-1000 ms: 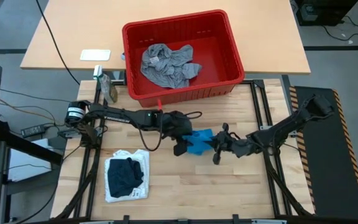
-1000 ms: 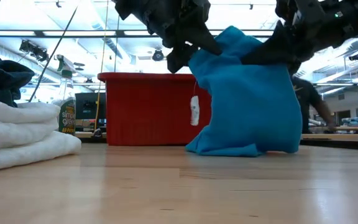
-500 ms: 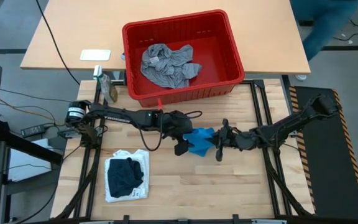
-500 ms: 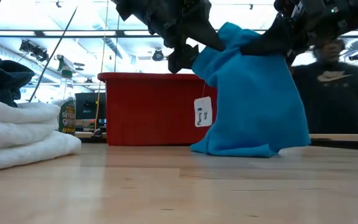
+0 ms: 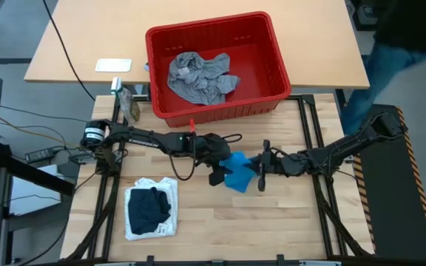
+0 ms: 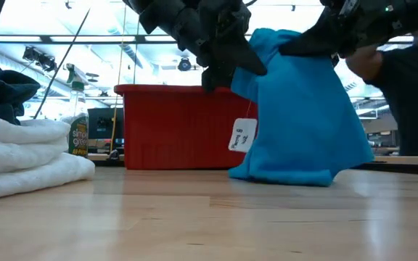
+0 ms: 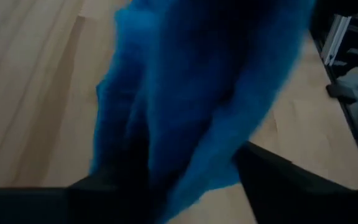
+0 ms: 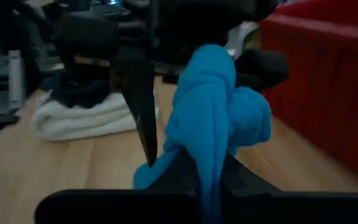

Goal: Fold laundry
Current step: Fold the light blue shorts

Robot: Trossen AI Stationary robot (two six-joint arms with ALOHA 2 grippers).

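High view first: a folded white cloth with a dark navy garment (image 5: 149,207) stacked on it lies on the wooden bench (image 5: 287,229) near the left arm's base, so that part looks done, while a crumpled heather grey garment (image 5: 198,77) waits in the red plastic basket (image 5: 276,55) beyond the bench's far edge. Between the arms, the bright blue soft cloth garment (image 5: 237,171) hangs bunched, held by the right gripper only, the left gripper (image 5: 217,171) open around it; it is not yet folded. A person (image 5: 398,44) stands off the bench's right corner. Low view: the blue garment (image 6: 303,109) is lifted, its lower edge touching the bench, a white tag (image 6: 244,135) dangling. Left wrist view: the left jaws stand partly apart with blue cloth bunched between them. Right wrist view: the right jaws are pinched tight on a fold of the cloth; the stack and basket flank it, neither in the way.
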